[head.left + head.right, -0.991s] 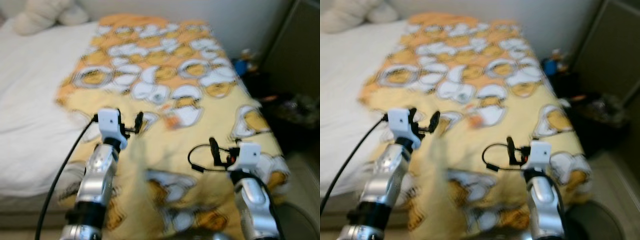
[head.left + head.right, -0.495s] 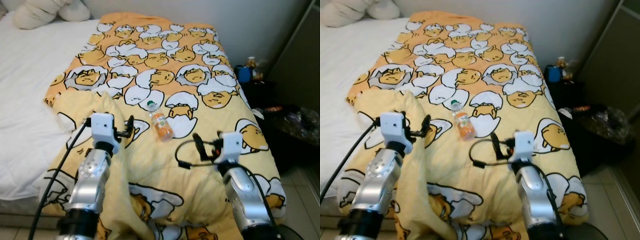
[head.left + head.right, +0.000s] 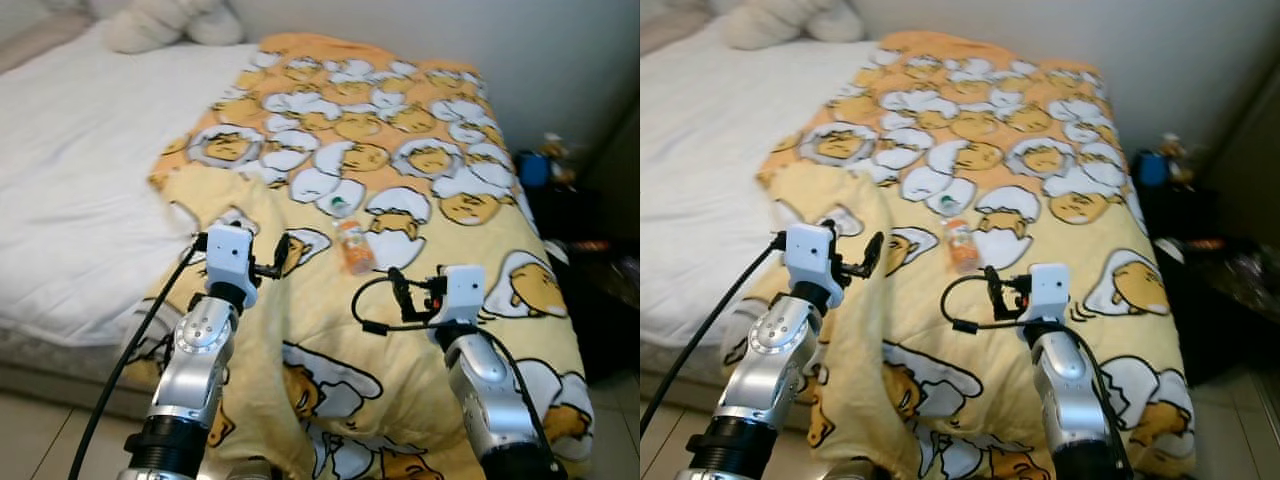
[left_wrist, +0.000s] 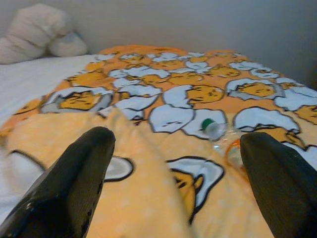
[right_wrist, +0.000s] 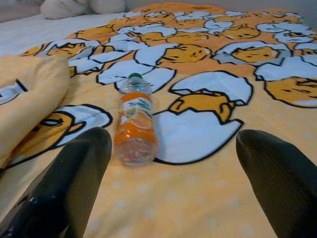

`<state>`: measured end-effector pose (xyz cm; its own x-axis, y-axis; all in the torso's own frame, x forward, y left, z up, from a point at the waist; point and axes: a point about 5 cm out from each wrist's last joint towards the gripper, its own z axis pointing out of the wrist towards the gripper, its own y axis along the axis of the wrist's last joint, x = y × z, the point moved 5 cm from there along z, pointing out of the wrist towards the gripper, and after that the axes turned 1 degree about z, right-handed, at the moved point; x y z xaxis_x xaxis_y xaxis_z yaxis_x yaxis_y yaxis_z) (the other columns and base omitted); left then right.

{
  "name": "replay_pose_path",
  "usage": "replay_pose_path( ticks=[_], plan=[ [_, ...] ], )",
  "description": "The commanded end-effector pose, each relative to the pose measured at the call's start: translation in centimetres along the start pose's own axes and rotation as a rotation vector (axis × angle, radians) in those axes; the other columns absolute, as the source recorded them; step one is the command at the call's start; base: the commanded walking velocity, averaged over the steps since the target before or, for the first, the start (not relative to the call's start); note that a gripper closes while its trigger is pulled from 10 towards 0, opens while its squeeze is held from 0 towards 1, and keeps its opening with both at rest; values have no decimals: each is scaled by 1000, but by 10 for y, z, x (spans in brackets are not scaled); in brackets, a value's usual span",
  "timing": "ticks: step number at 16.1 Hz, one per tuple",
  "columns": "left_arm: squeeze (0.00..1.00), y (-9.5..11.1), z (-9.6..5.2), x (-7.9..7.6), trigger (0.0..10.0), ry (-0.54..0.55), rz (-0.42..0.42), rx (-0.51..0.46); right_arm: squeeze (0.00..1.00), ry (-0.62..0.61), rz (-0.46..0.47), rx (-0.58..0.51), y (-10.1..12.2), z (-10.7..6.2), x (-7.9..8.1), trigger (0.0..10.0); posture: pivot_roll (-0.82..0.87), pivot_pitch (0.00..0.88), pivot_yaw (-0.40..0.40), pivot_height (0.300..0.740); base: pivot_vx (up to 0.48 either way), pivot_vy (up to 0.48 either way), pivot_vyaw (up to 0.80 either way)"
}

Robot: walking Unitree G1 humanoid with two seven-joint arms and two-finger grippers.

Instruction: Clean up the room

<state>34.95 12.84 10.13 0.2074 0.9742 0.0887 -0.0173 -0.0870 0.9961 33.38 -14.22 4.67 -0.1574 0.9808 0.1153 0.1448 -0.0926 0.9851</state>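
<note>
Lying bottle point(image 5: 134, 120), apparently orange, on blanket point(image 3: 430, 160)

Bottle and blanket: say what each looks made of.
Bottle: clear, glossy plastic by its see-through ridged wall, with a green cap and an orange printed label. Blanket: soft matte fabric, likely fleece or quilted cotton, since it folds and rumples.

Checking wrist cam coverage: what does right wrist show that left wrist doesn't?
Right wrist: the whole bottle lying on its side, orange label readable, between the open right gripper fingers. Left wrist: the raised blanket fold close ahead of the open left gripper, with pillows and wall behind. Both: the egg-print blanket, white sheet and bottle.
</note>
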Motion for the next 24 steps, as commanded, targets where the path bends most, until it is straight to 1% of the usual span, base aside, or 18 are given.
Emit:
replay_pose_path(
  ticks=[1,2,3,5,6,7,8,9,10,11,14,15,16,17,18,21,22,24],
  plan=[
    [0,8,3,-3,10000,-10,17,-22,0,-12,1,-12,4,2,-4,10000,94,0,-13,740,0,0,444],
    [0,11,3,-3,10000,-17,14,-30,0,-14,-6,-14,6,7,-3,10000,96,0,-14,740,0,0,413],
    [0,15,2,-2,10000,-31,-31,-51,0,-20,-10,-22,10,10,-3,10000,102,0,-16,740,0,0,0],
    [0,16,-2,0,10000,-10,-43,-51,0,-17,-24,-61,19,15,1,10000,109,0,-15,740,414,0,0],
    [0,15,-5,-1,10000,-3,-35,-51,0,-7,-13,-64,23,26,4,10000,117,0,-15,740,480,0,0],
    [0,12,-9,-1,10000,13,-1,-32,0,-7,2,-46,25,37,6,10000,138,0,-10,740,0,0,0],
    [0,11,-11,-1,10000,20,17,-24,0,-7,8,-36,26,41,7,10000,146,0,-11,740,0,0,0],
    [0,11,-18,-1,10000,19,8,-14,0,1,15,-9,29,52,11,10000,170,0,-11,740,0,0,0],
    [0,13,-33,2,10000,-1,36,-4,0,7,34,61,33,69,18,10000,239,0,-10,740,0,0,0],
    [0,15,-40,2,10000,-7,50,-6,0,2,38,74,34,72,18,10000,273,28,-7,740,0,0,0],
    [0,21,-75,18,10000,22,60,40,0,-28,24,115,41,83,23,10000,363,128,-1,740,0,0,0],
    [0,20,-86,22,10000,34,87,68,0,-26,21,120,44,87,28,10000,399,161,-1,740,0,0,0],
    [0,20,-98,26,10000,48,97,95,0,-27,11,131,46,89,31,10000,435,205,3,740,0,0,0],
    [0,23,-106,29,10000,53,109,111,0,-43,-7,146,46,90,32,10000,447,236,6,740,0,0,0],
    [0,23,-109,30,10000,54,110,120,0,-56,-3,156,45,90,30,10000,450,242,6,740,0,0,0],
    [0,25,-125,34,10000,53,134,169,0,-124,-19,181,45,90,20,10000,474,284,15,740,0,0,0],
    [0,22,-138,35,10000,71,122,212,0,-126,-14,183,45,91,22,10000,485,294,20,740,0,0,0],
    [0,21,-144,29,10000,57,102,238,0,-128,17,218,38,89,23,10000,483,301,17,740,0,0,0]
  ],
)
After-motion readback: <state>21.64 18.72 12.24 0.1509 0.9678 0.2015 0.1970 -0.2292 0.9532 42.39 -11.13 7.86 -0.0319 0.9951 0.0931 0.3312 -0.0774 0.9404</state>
